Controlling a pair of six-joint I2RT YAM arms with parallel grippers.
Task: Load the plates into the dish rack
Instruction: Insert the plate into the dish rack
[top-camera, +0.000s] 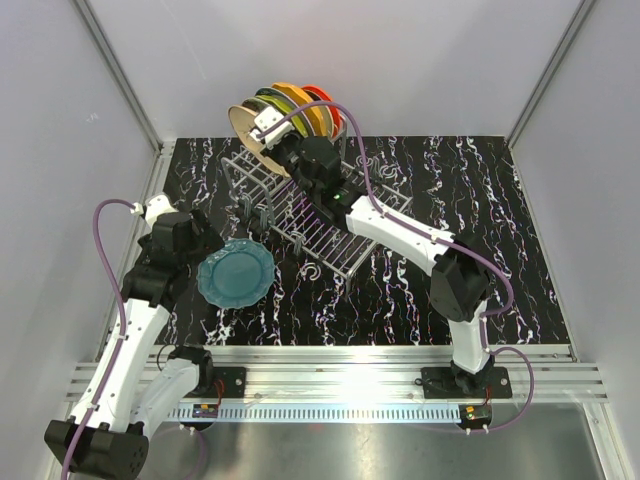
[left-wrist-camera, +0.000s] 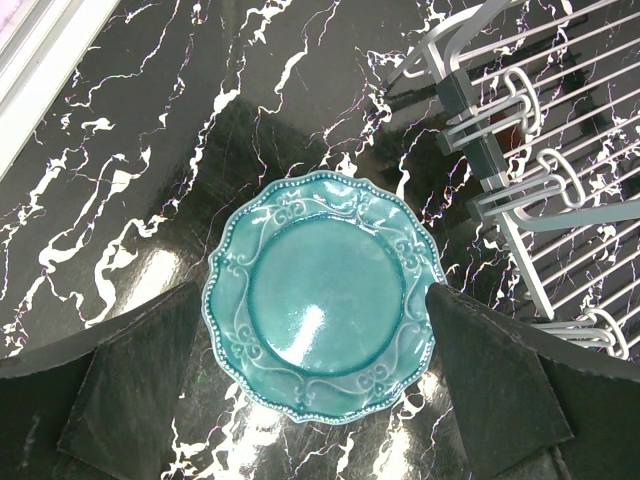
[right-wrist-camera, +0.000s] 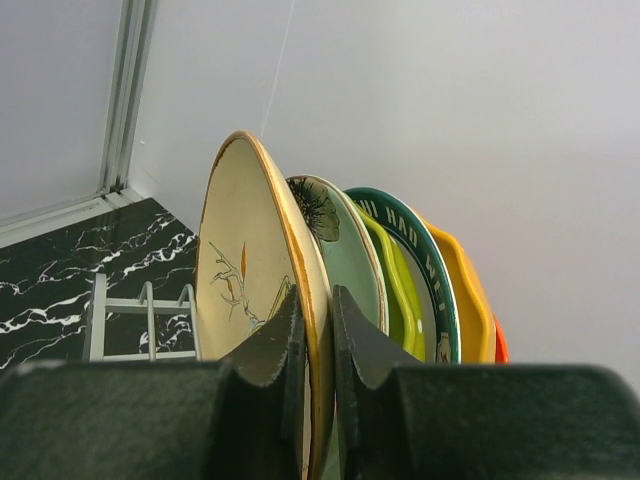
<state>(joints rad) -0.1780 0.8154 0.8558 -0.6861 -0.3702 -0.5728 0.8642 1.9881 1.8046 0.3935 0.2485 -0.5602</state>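
Note:
A teal plate (top-camera: 236, 274) lies flat on the black marbled table, also in the left wrist view (left-wrist-camera: 322, 293). My left gripper (left-wrist-camera: 315, 390) is open above it, one finger on each side of the plate's near rim, not touching. Several plates stand upright in the dish rack (top-camera: 300, 215). My right gripper (top-camera: 272, 138) is shut on the rim of the nearest one, the floral cream plate (right-wrist-camera: 255, 290), one finger (right-wrist-camera: 275, 350) on each face. Behind it stand the floral pale green plate (right-wrist-camera: 345, 250), a lime green one, a teal-rimmed white one, a yellow-orange one and a red-orange one (right-wrist-camera: 498, 345).
The rack's flat grid tray (top-camera: 335, 245) lies right of the teal plate, its wire loops close to my left gripper (left-wrist-camera: 540, 180). White walls close in the back and sides. An aluminium rail (top-camera: 350, 375) runs along the near edge.

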